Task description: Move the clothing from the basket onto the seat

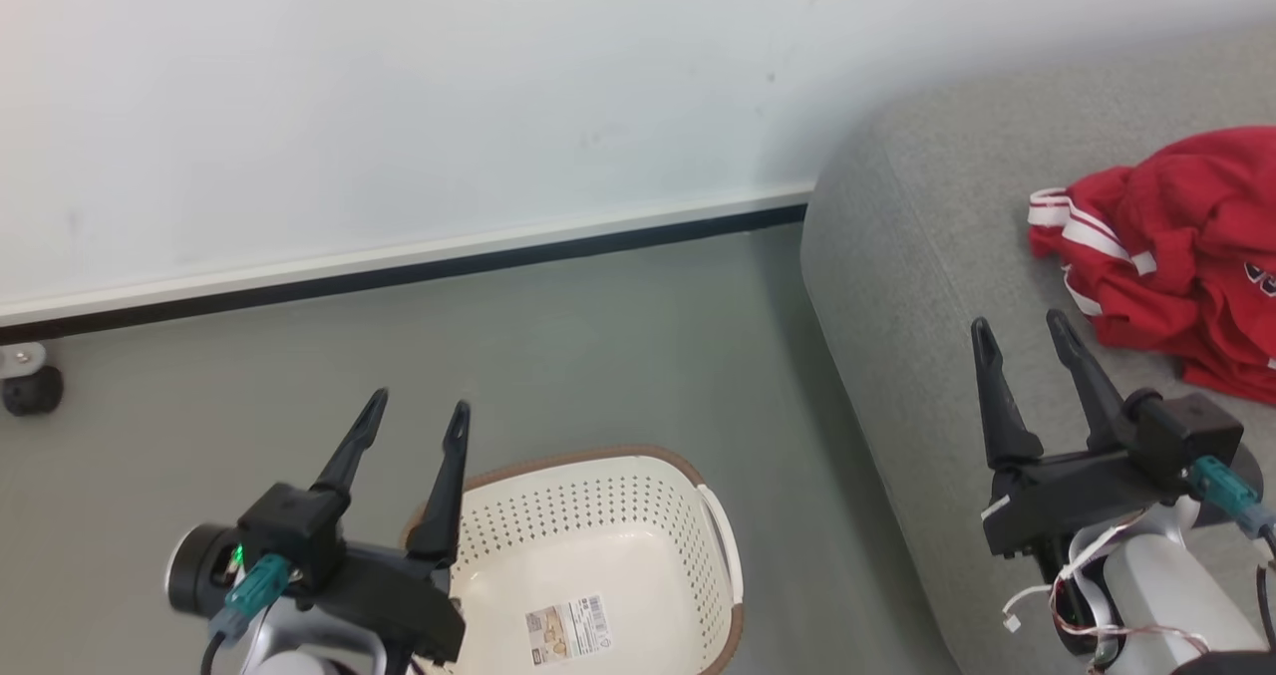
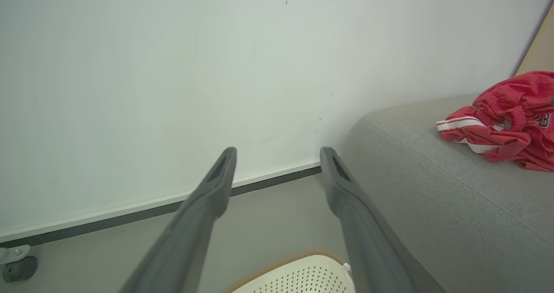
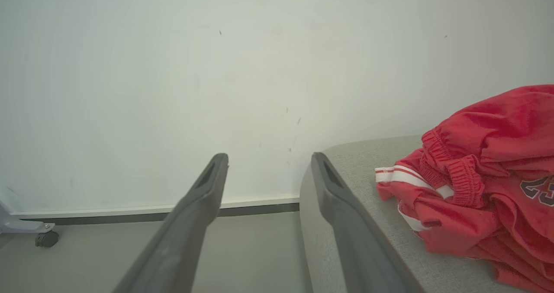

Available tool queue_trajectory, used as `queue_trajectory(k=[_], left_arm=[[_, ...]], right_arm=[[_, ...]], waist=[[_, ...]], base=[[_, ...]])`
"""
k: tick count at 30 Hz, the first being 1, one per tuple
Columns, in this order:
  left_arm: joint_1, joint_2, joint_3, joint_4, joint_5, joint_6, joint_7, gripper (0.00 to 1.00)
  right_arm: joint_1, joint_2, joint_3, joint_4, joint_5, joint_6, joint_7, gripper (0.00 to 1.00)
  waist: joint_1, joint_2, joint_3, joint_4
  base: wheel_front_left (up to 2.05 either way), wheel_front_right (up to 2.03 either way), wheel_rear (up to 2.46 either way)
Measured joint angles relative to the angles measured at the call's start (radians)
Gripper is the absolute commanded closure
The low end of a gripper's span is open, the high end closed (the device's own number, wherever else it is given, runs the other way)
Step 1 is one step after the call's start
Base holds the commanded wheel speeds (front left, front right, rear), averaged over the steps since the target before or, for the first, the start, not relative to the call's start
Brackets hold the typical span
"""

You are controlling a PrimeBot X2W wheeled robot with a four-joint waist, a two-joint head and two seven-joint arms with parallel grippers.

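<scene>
In the head view, the left gripper [image 1: 420, 403] hangs at the lower left with its two dark fingers spread apart and nothing between them. It sits just over the near left rim of the basket [image 1: 598, 496]. The basket stands on the grey floor [image 1: 598, 336], and a paper label [image 1: 568, 630] shows on its bottom. The right gripper [image 1: 1019, 322] is at the lower right above the seat [image 1: 917, 256], fingers also apart and holding nothing. The clothing [image 1: 1176, 246] lies in a crumpled red heap on the seat, near the right gripper but not touching it. A caster wheel [image 1: 30, 386] stands by the white wall [image 1: 399, 107] at the far left. In the left wrist view, the left gripper [image 2: 278, 151] points at the wall with its fingers wide. The basket [image 2: 303, 275] rim is at the bottom edge and the clothing [image 2: 506, 124] rests on the seat [image 2: 433, 189] to the right. In the right wrist view, the right gripper [image 3: 269, 156] is likewise spread. The clothing [image 3: 484, 185], with white stripes and numerals, lies on the seat [image 3: 363, 154] just right of its fingers.
</scene>
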Motion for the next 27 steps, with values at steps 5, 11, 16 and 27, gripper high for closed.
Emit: queue_trajectory(k=[5,11,16,27], left_arm=[[0.041,0.002,0.028,0.016,-0.002,0.009,-0.006,0.0],[0.088,0.001,0.061,0.022,-0.006,0.018,-0.008,0.0],[0.121,-0.003,0.096,0.021,-0.007,0.02,-0.01,0.0],[0.147,-0.017,0.162,0.017,-0.007,0.026,-0.018,0.0]], right_arm=[[0.045,-0.002,0.006,-0.032,-0.006,-0.012,0.01,0.0],[0.096,-0.006,0.01,-0.069,-0.006,-0.027,0.04,0.0],[0.141,-0.016,0.011,-0.111,-0.006,-0.044,0.067,0.0],[0.199,-0.031,0.008,-0.197,-0.006,-0.071,0.124,0.0]], waist=[[0.0,-0.0001,-0.026,0.019],[0.0,0.0,-0.056,0.035],[0.0001,0.0001,-0.075,0.045],[0.0,0.0,-0.092,0.056]], base=[[0.0,0.0,0.0],[0.0,0.0,0.0],[0.0,0.0,0.0],[0.0,0.0,0.0]])
